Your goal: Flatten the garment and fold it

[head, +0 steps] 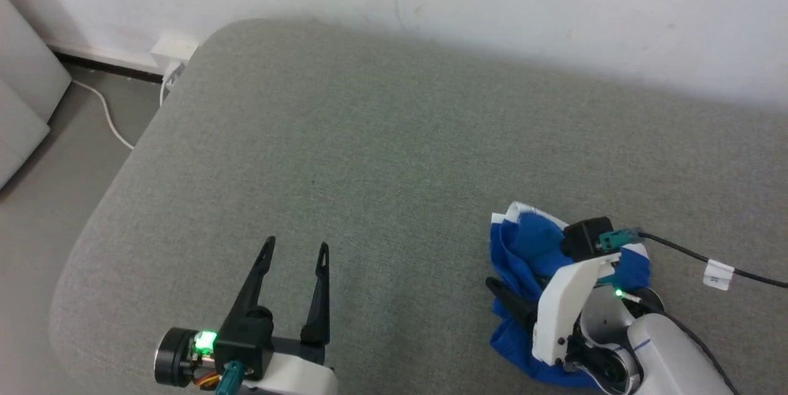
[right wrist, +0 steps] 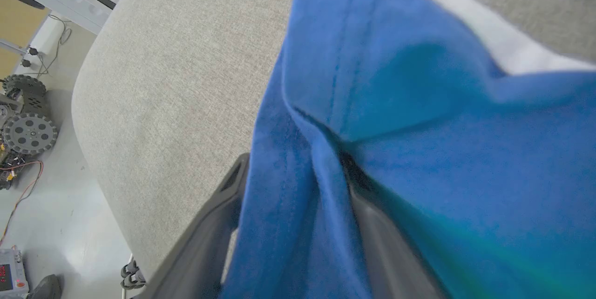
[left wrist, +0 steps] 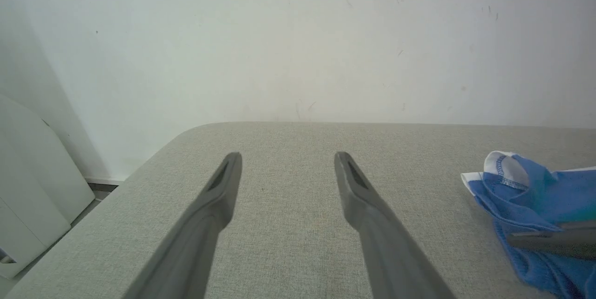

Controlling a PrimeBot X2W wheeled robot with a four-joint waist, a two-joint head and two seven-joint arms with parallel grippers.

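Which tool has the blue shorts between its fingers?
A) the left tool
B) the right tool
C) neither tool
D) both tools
B: the right tool has the blue shorts bunched between its fingers, while the left tool is open over the bare grey cushion.

No legible text in any view so far.
- We are noting a white tag (head: 718, 274) on the black cable (head: 677, 248). It is carrying a dark mark too small to read.
- We are seeing a grey box (right wrist: 10, 275) on the floor, showing red digits too blurred to make out.
- The garment (head: 523, 241) is turning only plain blue and white cloth to us.
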